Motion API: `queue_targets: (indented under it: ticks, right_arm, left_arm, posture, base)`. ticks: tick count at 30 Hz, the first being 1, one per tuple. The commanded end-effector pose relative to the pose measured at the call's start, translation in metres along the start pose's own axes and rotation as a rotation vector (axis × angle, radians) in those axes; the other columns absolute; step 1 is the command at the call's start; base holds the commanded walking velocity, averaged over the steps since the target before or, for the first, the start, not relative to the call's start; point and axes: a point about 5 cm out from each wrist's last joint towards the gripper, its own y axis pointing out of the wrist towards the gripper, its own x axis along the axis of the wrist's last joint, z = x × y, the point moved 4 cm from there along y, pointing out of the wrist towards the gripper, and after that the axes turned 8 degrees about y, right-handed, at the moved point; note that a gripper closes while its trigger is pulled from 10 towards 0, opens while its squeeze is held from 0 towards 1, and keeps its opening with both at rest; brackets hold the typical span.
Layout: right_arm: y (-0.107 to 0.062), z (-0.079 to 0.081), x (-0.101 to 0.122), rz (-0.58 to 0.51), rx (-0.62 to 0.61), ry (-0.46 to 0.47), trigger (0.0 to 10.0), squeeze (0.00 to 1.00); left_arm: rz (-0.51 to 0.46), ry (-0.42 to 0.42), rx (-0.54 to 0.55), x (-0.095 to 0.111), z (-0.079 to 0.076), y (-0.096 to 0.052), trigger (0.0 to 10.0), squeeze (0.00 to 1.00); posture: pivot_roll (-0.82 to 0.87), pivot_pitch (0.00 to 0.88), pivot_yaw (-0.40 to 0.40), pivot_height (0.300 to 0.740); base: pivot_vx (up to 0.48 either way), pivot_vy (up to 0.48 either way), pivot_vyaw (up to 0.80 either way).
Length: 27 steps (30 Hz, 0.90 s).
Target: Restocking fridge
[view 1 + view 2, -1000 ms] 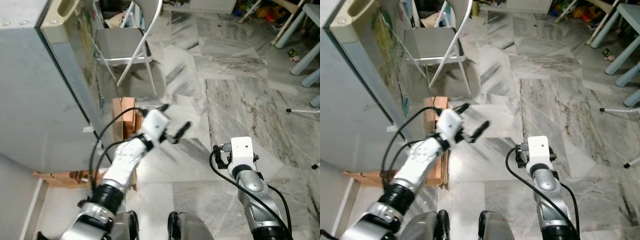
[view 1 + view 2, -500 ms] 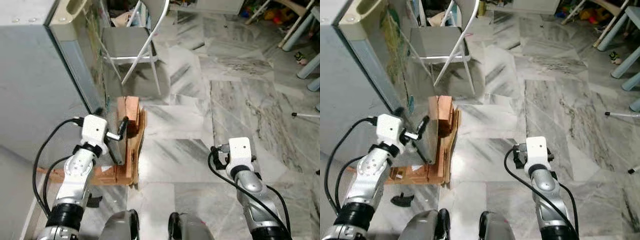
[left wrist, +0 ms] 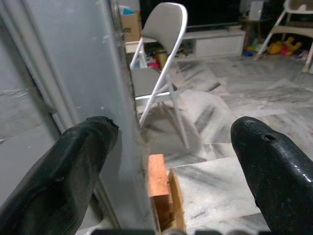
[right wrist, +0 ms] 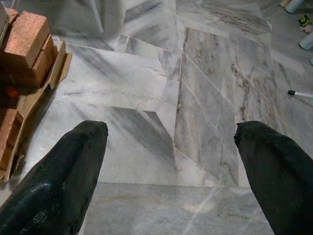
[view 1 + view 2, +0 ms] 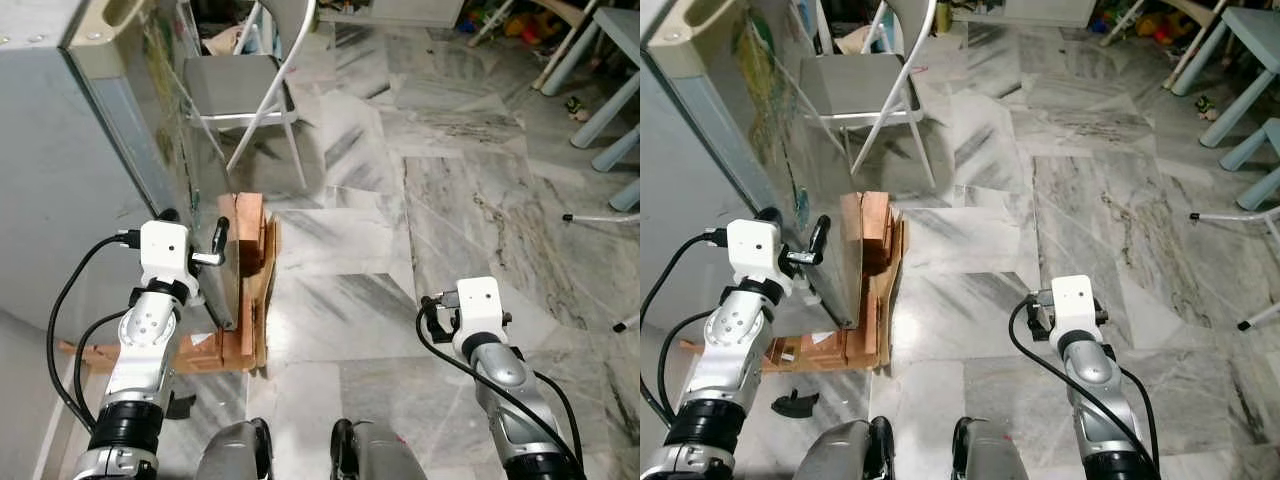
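Observation:
The grey fridge stands at my left, its door facing the room with stickers on it. My left gripper is raised at the door's lower free edge and is open. One finger is on each side of that edge. In the left wrist view the door edge runs between the two black fingers, closer to one of them. My right gripper is open with nothing in it, held low over the marble floor; its white wrist is at the lower right.
Red bricks and flattened cardboard lie stacked at the fridge's foot. A white folding chair stands just beyond the door. Pale blue table legs and toys are far right. Marble floor lies between.
My left arm has swung from mid-floor over to the fridge door, and the open gripper now straddles the door's edge. The view has shifted slightly. The right arm has stayed put.

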Motion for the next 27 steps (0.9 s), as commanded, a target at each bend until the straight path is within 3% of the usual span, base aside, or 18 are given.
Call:
queue_targets:
  ticks: [1, 13, 17, 20, 27]
  right_arm:
    - [0.000, -0.001, -0.004, 0.020, 0.003, -0.005, 10.0, 0.00]
    - [0.001, -0.001, -0.004, 0.018, 0.004, -0.003, 10.0, 0.00]
    - [0.001, 0.000, -0.003, 0.018, 0.007, -0.007, 10.0, 0.00]
    - [0.002, -0.001, -0.003, 0.018, 0.005, -0.005, 10.0, 0.00]
    - [0.001, -0.001, -0.003, 0.020, 0.004, -0.003, 10.0, 0.00]
  left_arm:
    - [0.033, 0.001, 0.081, -0.005, 0.022, -0.005, 10.0, 0.00]
    - [0.062, -0.013, 0.130, -0.012, 0.031, -0.014, 10.0, 0.00]
    - [0.049, -0.033, 0.092, -0.009, 0.022, -0.012, 10.0, 0.00]
    - [0.032, -0.058, -0.001, -0.004, 0.004, -0.011, 10.0, 0.00]
    - [0.038, -0.064, -0.054, -0.005, -0.007, -0.013, 10.0, 0.00]
  posture:
    - [0.04, 0.124, -0.054, 0.740]
    - [0.05, 0.131, -0.054, 0.740]
    - [0.04, 0.132, -0.055, 0.740]
    - [0.04, 0.133, -0.053, 0.740]
    - [0.04, 0.138, -0.051, 0.740]
  base:
    - [0.000, 0.000, 0.00]
    - [0.000, 0.000, 0.00]
    - [0.000, 0.000, 0.00]
    - [0.000, 0.000, 0.00]
    - [0.000, 0.000, 0.00]
